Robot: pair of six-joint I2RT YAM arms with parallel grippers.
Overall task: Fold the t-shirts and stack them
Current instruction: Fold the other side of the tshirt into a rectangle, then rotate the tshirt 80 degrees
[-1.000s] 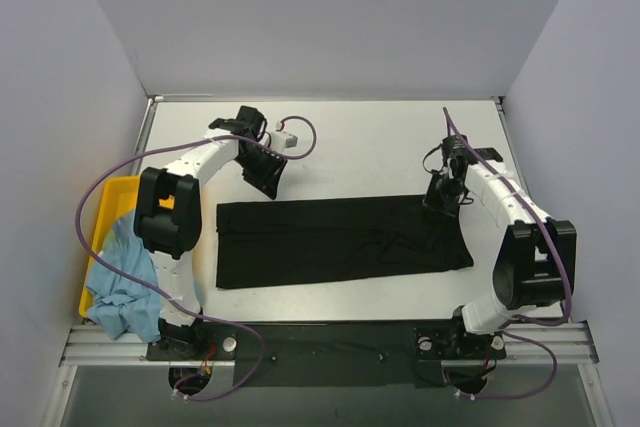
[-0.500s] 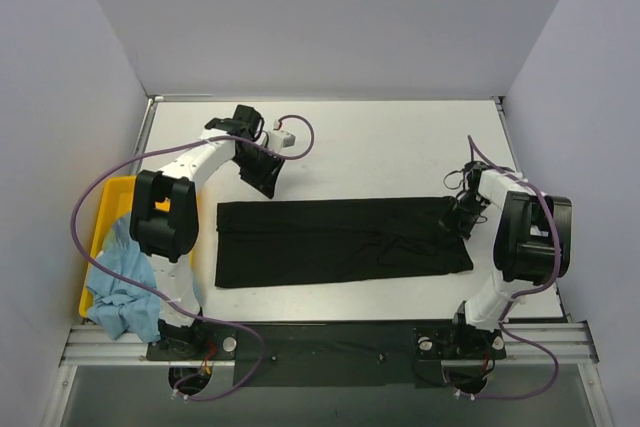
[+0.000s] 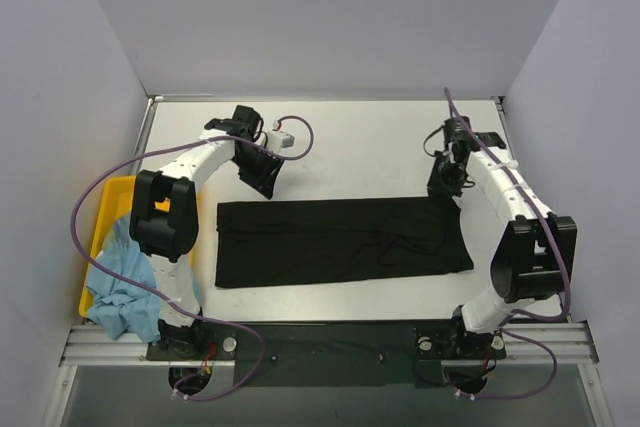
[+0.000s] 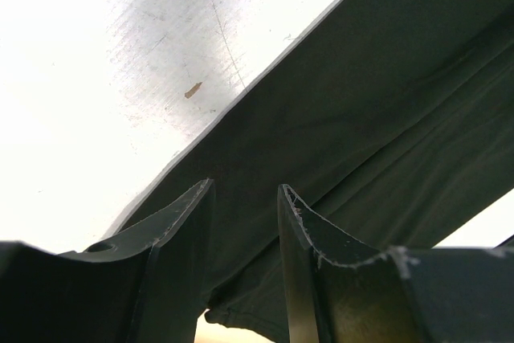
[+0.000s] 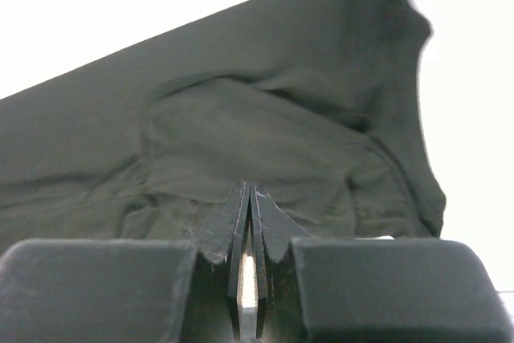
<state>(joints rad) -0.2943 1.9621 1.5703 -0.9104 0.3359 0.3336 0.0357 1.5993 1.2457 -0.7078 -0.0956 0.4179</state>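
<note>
The black t-shirt [image 3: 340, 242] lies in the middle of the table, folded into a long flat band. My left gripper [image 3: 262, 183] hovers just beyond its far left corner. In the left wrist view that gripper [image 4: 245, 188] is open, nothing sits between its fingers, and the black cloth [image 4: 385, 78] lies below. My right gripper [image 3: 443, 185] is at the band's far right corner. In the right wrist view it [image 5: 249, 188] is shut with nothing in it, the creased black cloth [image 5: 241, 118] just ahead. The light blue t-shirt [image 3: 118, 282] lies crumpled at the left.
A yellow tray [image 3: 100, 209] stands at the table's left edge, with the blue tee draped over its near end. Grey walls close in the table on the left, the right and the far side. Purple cables loop off both arms.
The right gripper swung out to the shirt's right edge and came back to its far right corner, still shut. The left arm has barely moved.
</note>
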